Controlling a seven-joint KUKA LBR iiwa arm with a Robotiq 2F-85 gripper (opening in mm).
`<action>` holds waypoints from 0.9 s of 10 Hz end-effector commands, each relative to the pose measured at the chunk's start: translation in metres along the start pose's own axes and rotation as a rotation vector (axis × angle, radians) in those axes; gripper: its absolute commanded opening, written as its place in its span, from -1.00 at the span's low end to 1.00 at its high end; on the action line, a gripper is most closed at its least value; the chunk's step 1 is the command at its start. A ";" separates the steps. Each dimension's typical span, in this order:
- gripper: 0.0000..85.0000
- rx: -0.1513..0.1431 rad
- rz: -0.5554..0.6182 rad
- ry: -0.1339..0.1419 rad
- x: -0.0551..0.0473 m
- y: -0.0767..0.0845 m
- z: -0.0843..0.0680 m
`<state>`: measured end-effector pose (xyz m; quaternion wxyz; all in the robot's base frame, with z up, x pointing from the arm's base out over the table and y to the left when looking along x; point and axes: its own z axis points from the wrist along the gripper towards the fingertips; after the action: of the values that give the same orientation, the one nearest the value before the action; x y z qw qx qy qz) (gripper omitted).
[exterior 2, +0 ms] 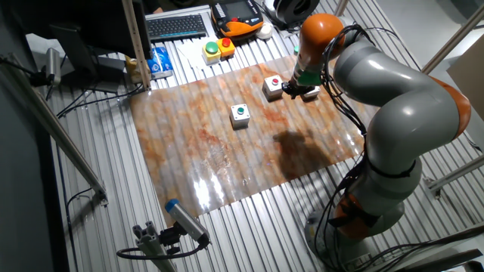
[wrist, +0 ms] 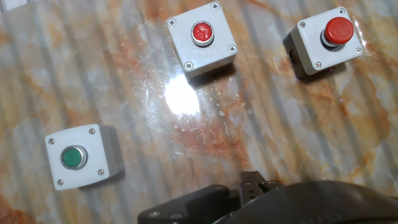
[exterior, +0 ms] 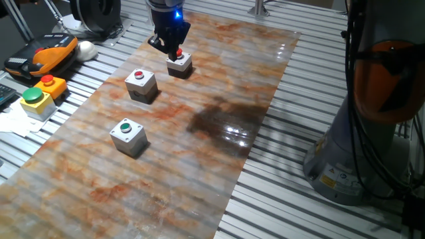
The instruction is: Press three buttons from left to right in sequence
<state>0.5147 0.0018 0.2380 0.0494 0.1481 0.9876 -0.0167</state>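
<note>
1. The table (exterior: 219, 166), a mottled orange-and-grey sheet laid over ribbed metal, carries all three grey button boxes in a loose diagonal row.
2. My arm (exterior 2: 393, 83) reaches over the far end of that row, and my jaws (exterior: 170, 48) hang high above the sheet, off to one side of the red-capped box at that end (exterior: 179, 64). I am not touching its cap.
3. The middle box, with a flat red cap (exterior: 141, 85), sits near it; the green-capped box (exterior: 128, 137) sits farther along, towards the front of the sheet.
4. My jaws are shut: their dark finger parts show at the bottom edge of the hand view.
5. To press well, I judge I should come straight down on the raised red cap (wrist: 339, 30), centred, with no sideways push that could skid the loose box.
6. Off the sheet, the yellow box (exterior: 36, 101) and orange box (exterior: 50, 85) are not mine to touch.
</note>
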 end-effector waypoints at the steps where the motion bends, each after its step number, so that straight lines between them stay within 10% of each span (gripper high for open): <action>1: -1.00 -0.001 0.000 0.000 0.000 0.000 0.000; 9: -1.00 -0.053 -0.016 0.010 0.006 -0.027 0.010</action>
<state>0.5011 -0.0239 0.2280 0.0484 0.1372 0.9893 0.0097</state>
